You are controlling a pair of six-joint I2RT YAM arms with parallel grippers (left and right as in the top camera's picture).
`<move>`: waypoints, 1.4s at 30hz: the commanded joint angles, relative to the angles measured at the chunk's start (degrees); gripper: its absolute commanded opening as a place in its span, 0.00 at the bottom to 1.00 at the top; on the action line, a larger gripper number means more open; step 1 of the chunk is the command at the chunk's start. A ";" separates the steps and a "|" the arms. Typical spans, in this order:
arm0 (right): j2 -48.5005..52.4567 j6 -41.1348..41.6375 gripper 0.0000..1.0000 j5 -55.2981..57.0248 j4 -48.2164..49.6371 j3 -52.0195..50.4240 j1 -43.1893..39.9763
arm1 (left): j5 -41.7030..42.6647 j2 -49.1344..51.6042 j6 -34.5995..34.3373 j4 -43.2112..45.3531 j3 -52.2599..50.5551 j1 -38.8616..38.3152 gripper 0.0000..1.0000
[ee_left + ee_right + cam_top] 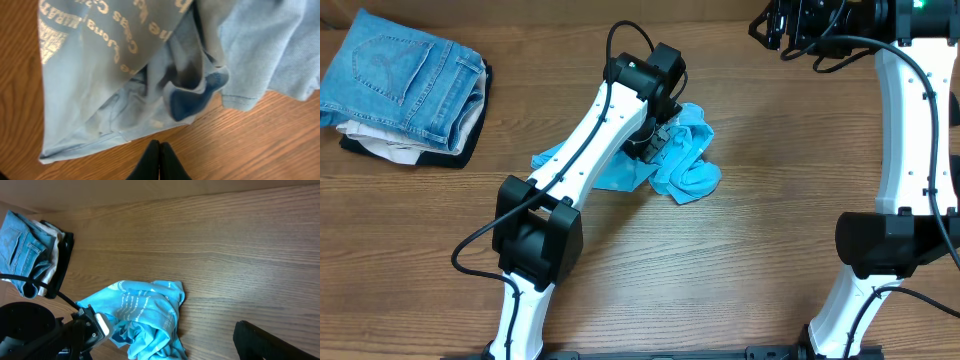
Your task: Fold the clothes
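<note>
- only the left wrist view shows the left gripper (159,161) together, off the t-shirt (100,80).
- overhead: left arm (590,140) covers the t-shirt; jeans stack (400,85) at 10 o'clock; right gripper (768,28) apart.

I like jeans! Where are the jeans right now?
In the overhead view, the folded jeans top a pile at the table's far-left corner, apart from the crumpled blue T-shirt.

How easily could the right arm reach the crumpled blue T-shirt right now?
Probably yes. The right arm holds its open fingers near the table's far edge, and only bare table lies between them and the T-shirt. The left arm covers just its other side.
</note>
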 commanded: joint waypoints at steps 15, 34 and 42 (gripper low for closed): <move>0.02 -0.48 1.00 0.81 -0.44 0.61 0.09 | 13.31 -0.22 3.76 15.21 -12.66 0.76 0.60; 0.02 -0.46 1.00 2.08 -1.16 0.61 0.09 | 5.53 -0.52 -0.76 12.61 -10.60 1.79 0.04; 0.02 -0.42 1.00 2.03 -5.38 0.61 0.37 | -5.53 -4.17 -8.02 -10.05 35.63 6.97 0.04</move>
